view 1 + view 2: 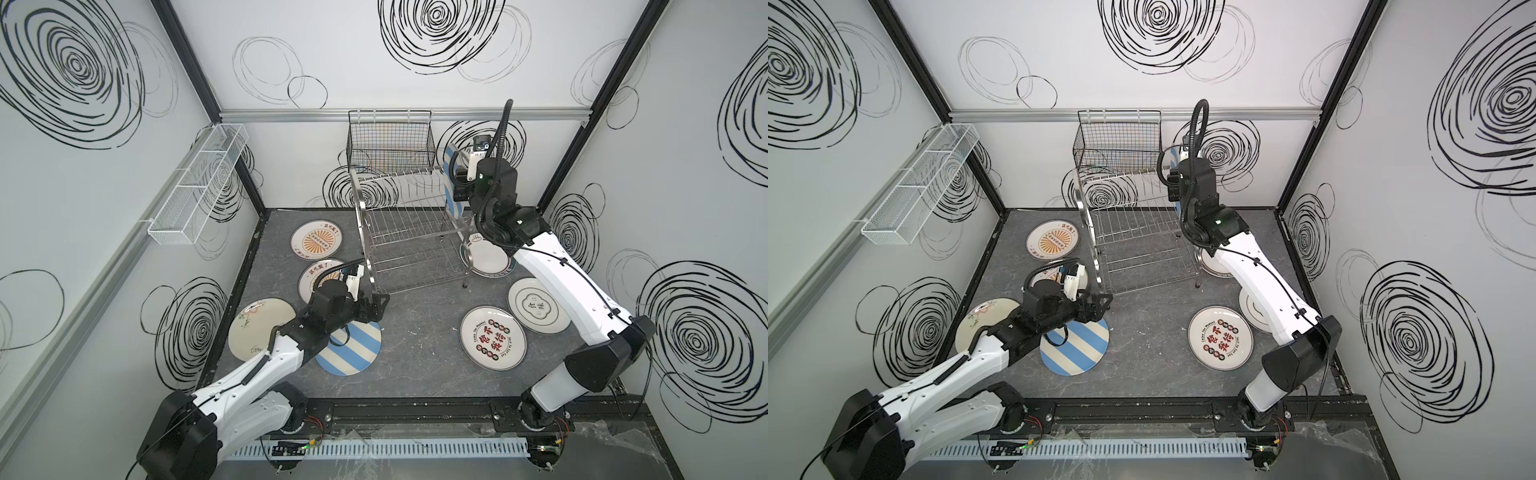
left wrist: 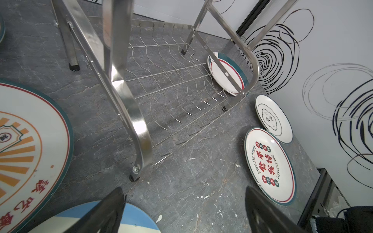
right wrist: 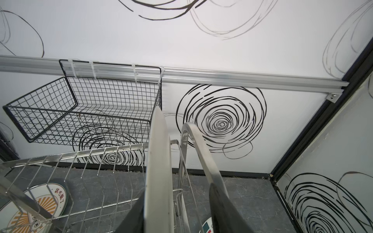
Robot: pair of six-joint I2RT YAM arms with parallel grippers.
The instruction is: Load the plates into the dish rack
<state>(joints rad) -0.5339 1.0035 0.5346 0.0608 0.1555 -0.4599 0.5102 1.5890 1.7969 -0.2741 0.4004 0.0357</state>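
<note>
Blue-white striped plate (image 3: 159, 171) upright in the upper tier of the dish rack (image 1: 360, 212), right gripper (image 3: 177, 191) parted around its rim, left gripper (image 2: 183, 189) open and empty near the rack's front leg

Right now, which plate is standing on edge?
The blue-white striped plate upright in the dish rack; the others lie flat on the table.
</note>
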